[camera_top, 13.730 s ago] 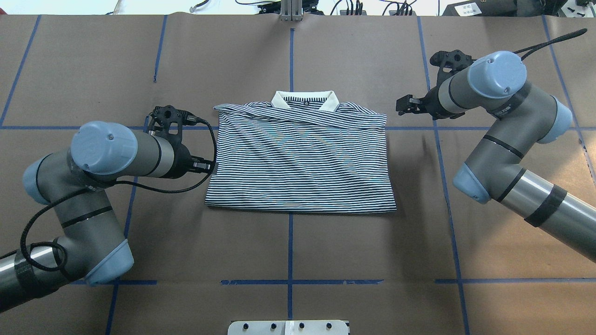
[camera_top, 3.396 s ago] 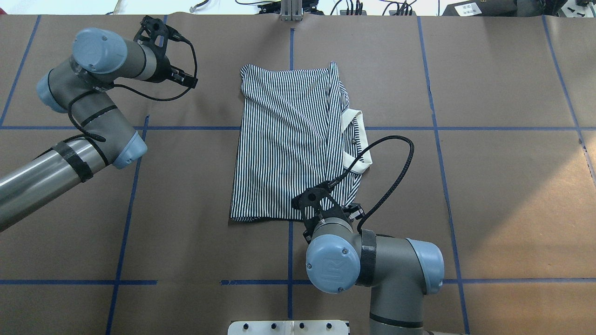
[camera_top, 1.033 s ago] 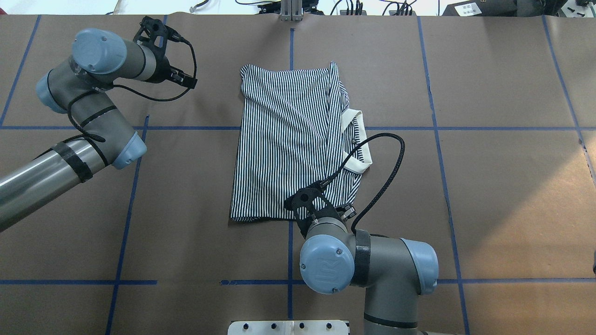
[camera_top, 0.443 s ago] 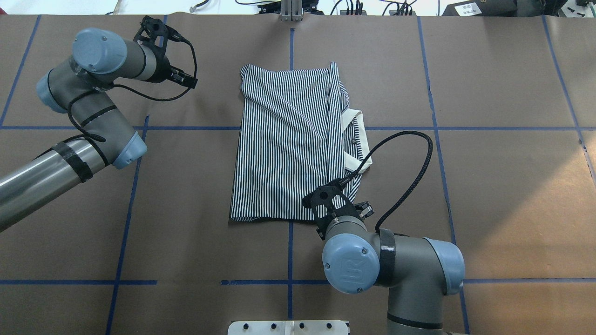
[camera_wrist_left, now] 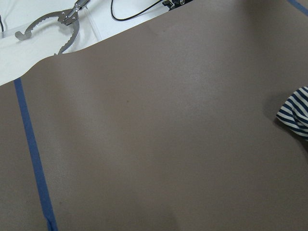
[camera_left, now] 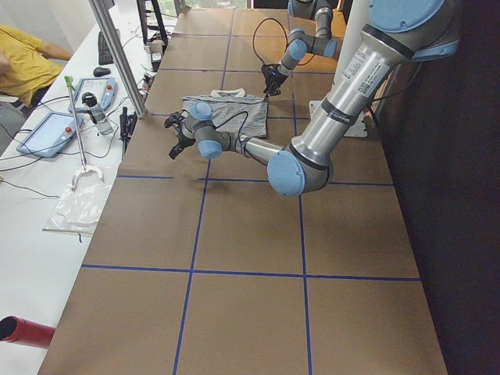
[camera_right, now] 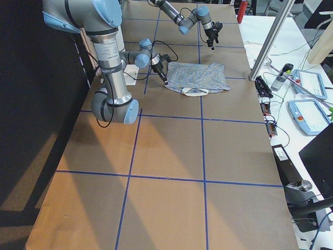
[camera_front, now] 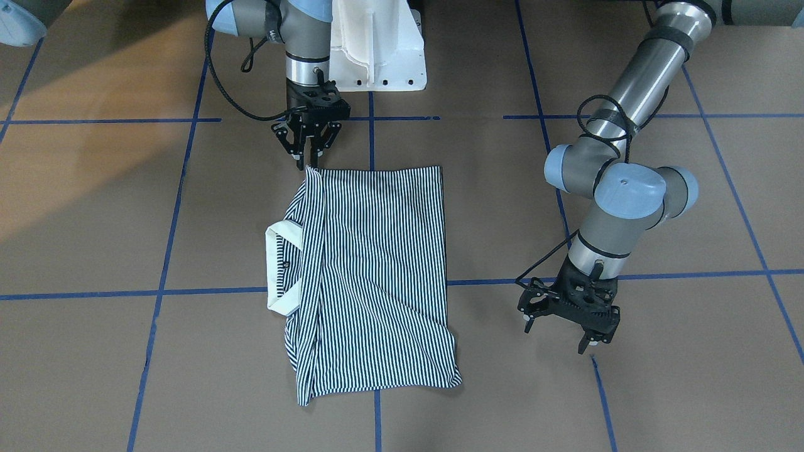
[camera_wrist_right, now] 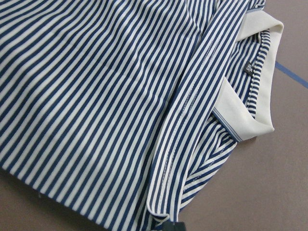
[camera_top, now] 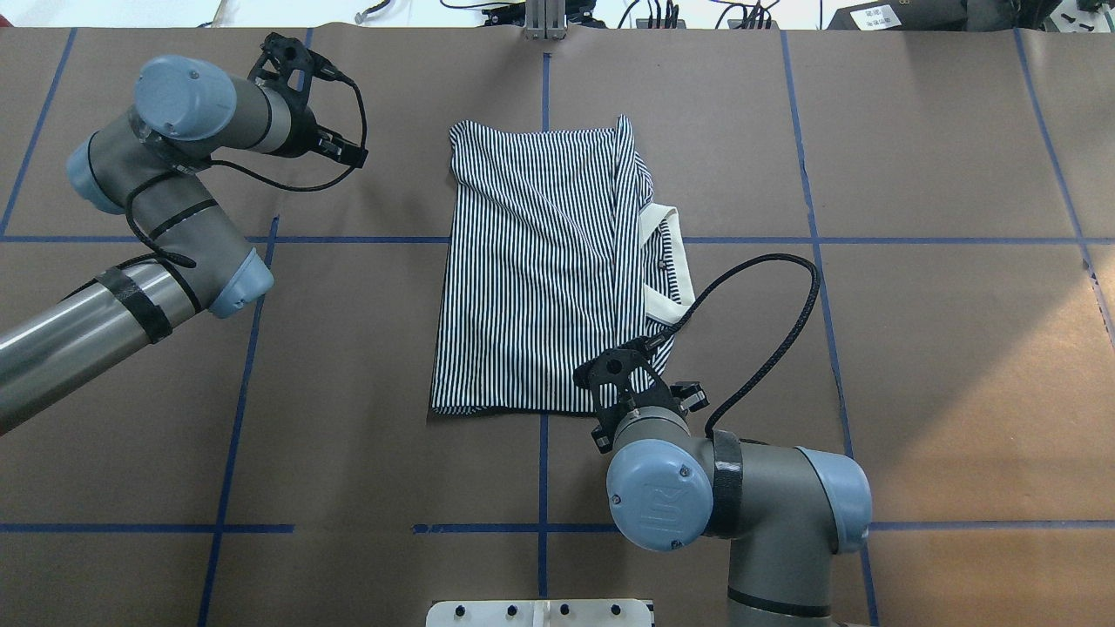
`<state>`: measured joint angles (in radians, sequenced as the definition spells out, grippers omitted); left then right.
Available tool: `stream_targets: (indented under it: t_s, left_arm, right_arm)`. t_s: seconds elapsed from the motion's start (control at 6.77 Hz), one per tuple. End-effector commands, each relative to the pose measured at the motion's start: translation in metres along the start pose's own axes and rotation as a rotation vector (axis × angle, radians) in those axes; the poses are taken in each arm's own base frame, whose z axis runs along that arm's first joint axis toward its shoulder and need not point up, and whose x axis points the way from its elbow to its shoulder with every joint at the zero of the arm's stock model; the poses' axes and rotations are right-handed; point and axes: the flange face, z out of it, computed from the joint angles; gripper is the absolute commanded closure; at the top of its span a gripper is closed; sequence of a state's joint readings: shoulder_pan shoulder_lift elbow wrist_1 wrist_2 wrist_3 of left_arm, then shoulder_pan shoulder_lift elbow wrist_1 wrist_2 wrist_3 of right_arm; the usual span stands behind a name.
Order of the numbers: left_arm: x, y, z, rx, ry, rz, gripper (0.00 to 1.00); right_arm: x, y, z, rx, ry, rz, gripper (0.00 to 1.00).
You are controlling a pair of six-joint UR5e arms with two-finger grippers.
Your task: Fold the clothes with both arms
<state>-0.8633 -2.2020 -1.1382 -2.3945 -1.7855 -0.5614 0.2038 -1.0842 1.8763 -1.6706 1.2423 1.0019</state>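
Note:
The striped polo shirt (camera_top: pixel 540 270) lies folded on the brown table, its cream collar (camera_top: pixel 669 261) pointing to the right in the overhead view. It also shows in the front view (camera_front: pixel 370 276). My right gripper (camera_front: pixel 309 162) points down at the shirt's near right corner, its fingers drawn together on the hem. In the right wrist view one dark fingertip (camera_wrist_right: pixel 172 226) sits at that corner of the shirt (camera_wrist_right: pixel 120 96). My left gripper (camera_front: pixel 556 338) is open and empty, above bare table beside the shirt's far left corner (camera_wrist_left: pixel 296 113).
The white pedestal base (camera_front: pixel 377 50) stands at the near table edge behind the right arm. A black cable loop (camera_top: pixel 784 322) hangs from the right wrist beside the collar. Blue tape lines (camera_top: pixel 348 239) cross the paper. A bench with tools (camera_wrist_left: pixel 53 24) lies beyond the far edge.
Since the oldest frame the shirt has turned a quarter turn and been folded narrower. In the last second the right wrist shifted right along the near hem. The left arm has moved toward the far edge since the oldest frame.

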Motion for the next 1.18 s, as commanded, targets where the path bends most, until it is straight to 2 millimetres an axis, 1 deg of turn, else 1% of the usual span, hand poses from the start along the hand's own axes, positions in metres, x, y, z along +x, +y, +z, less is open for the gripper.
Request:
stream_targets:
  t_s: [0.0,0.15,0.3,0.59,0.74,0.89,1.03]
  left_arm:
    - [0.001,0.002,0.001,-0.003,0.001,0.001,0.00]
    - [0.002,0.003,0.002,-0.004,0.002,0.002,0.00]
    - [0.003,0.003,0.002,-0.004,0.003,0.003,0.00]
    - [0.004,0.004,0.002,-0.005,0.004,0.004,0.00]
    - [0.004,0.004,0.002,-0.005,0.004,0.004,0.00]
    - [0.004,0.004,0.002,-0.005,0.004,0.004,0.00]
    - [0.000,0.009,0.002,-0.005,0.004,0.004,0.00]
  right_arm:
    - [-0.002,-0.011,-0.005,0.012,-0.009,0.030,0.09]
    - [-0.003,-0.011,-0.003,0.010,-0.006,0.029,0.14]
    - [-0.004,-0.010,0.000,0.006,-0.002,0.024,0.25]
    - [-0.005,-0.007,0.009,-0.002,0.014,0.006,0.43]
    - [-0.010,-0.010,0.010,-0.002,0.014,0.006,0.45]
    - [-0.013,-0.011,0.013,-0.004,0.018,0.005,0.53]
    - [-0.016,-0.014,0.011,-0.002,0.014,0.005,0.65]
